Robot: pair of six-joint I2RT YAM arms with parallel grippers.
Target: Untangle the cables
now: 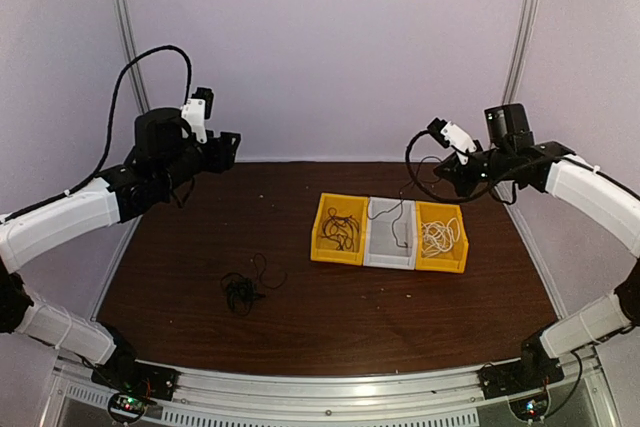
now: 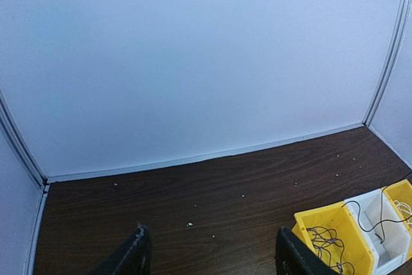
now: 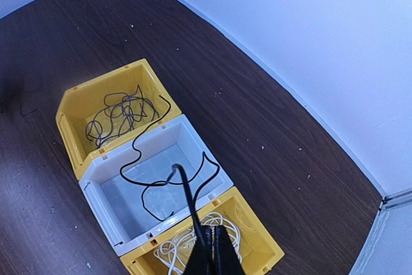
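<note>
The brown surface (image 1: 330, 327) holds three bins in a row, between its middle and its right edge. The left yellow bin (image 1: 335, 257) has black cables in it. The right yellow bin (image 1: 440, 265) has white cables (image 1: 438, 237).

The right pincer (image 3: 212, 239) is up over the bins, squeezed tight on a thin black cable (image 3: 188, 201). That cable hangs down into the white bin (image 1: 390, 259) in the middle. One loop of it lies over the wall next to the left yellow bin. If the pincer lets go now, that loop could slip into the wrong bin. If it pulls, the loop could catch on the other black cables.

A small black tangle (image 1: 240, 292) waits nearer the front left corner.

The left pincer (image 2: 212, 252) is high up, fingers apart, holding nothing.
</note>
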